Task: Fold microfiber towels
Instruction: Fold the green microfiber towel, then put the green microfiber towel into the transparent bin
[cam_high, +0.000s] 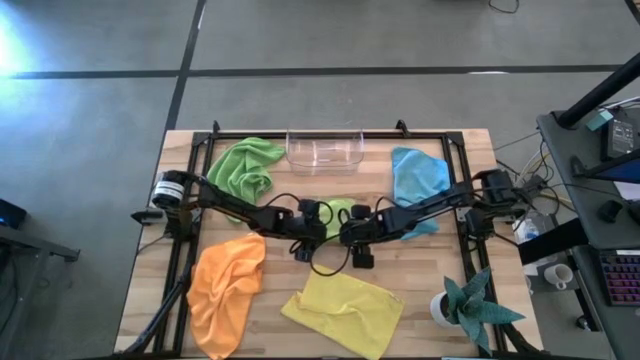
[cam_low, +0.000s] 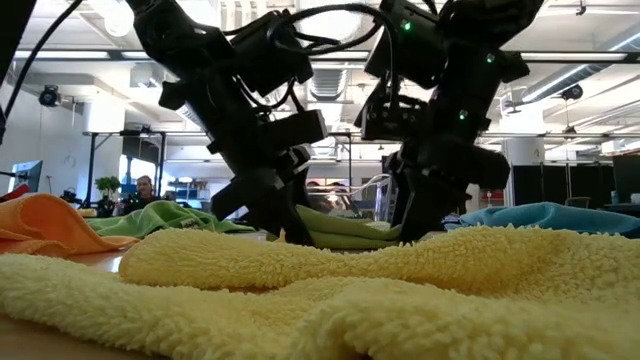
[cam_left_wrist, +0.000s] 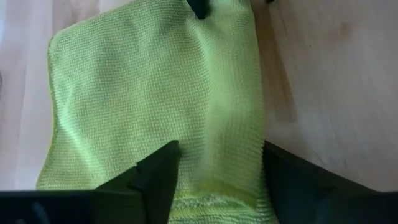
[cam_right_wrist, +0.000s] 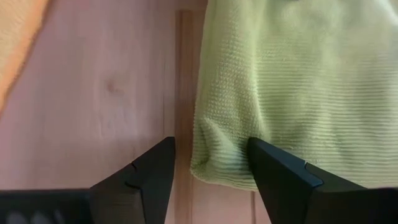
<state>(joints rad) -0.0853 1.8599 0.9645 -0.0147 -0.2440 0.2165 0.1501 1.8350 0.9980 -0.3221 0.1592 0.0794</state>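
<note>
We see both grippers at frame center over the lime towel (cam_high: 340, 212). The left gripper (cam_left_wrist: 217, 186) straddles its edge, jaws apart; the right gripper (cam_right_wrist: 208, 177) likewise, jaws wide. Around lie an orange towel (cam_high: 225, 285), yellow towel (cam_high: 345, 310), blue towel (cam_high: 418, 178), second green towel (cam_high: 245, 168), clear bin (cam_high: 323, 150) and plant (cam_high: 470, 305). No readable writing.

Bright, even daylight over the counter (cam_high: 330, 270) from above, with a white glare patch on the floor at the far left edge. Down low, ceiling lights backlight both arms into near silhouettes, and the yellow towel (cam_low: 330, 290) up close goes soft and blurry. Wrist views look warm, with gentle shadows.
</note>
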